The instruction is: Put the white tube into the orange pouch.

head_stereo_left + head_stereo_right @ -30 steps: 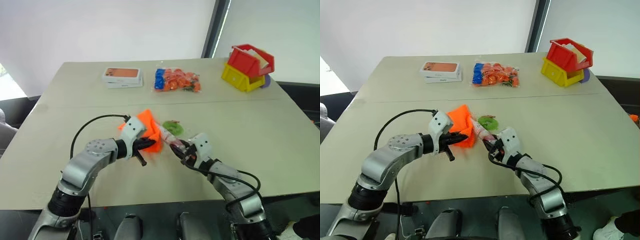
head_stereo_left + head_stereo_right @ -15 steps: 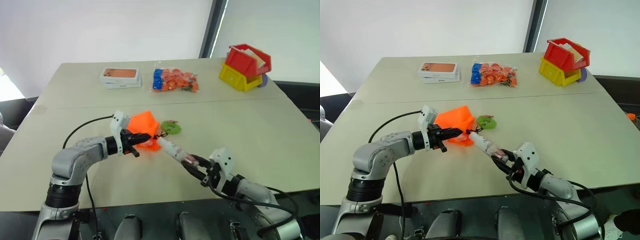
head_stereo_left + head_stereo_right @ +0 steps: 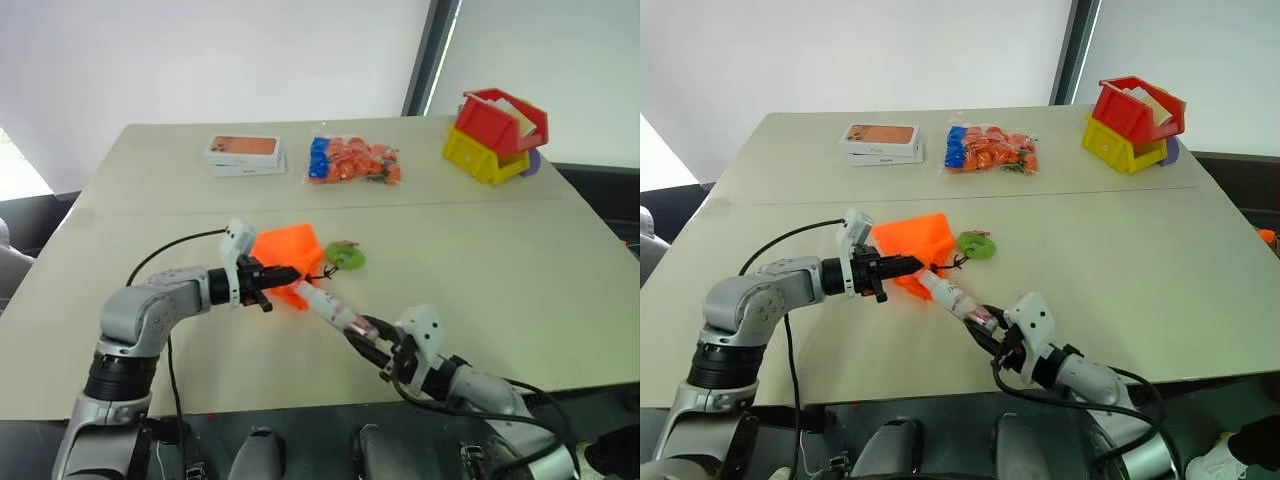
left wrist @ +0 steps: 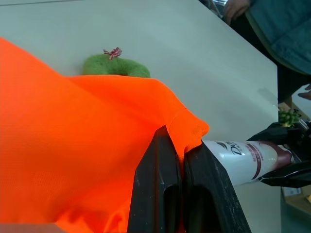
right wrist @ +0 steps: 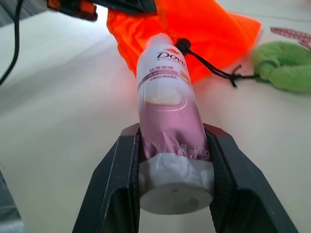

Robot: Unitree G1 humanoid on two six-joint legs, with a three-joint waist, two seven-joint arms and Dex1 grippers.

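The orange pouch is lifted a little off the table, and my left gripper is shut on its edge, black fingers pinching the fabric. Its black cord leads to the green round charm lying on the table. The white tube, with a pink label, slants between the two grippers. My right gripper is shut on the tube's cap end, one finger on each side. The tube's far end meets the pouch's edge; I cannot tell whether it is inside.
Stacked white phone boxes and a clear bag of orange and blue pieces lie at the back of the table. Red and yellow bins stand back right. A person is past the table's edge.
My right gripper has drawn back toward me with the tube, which now stretches out from the pouch. The left gripper has rolled, keeping its hold on the pouch.
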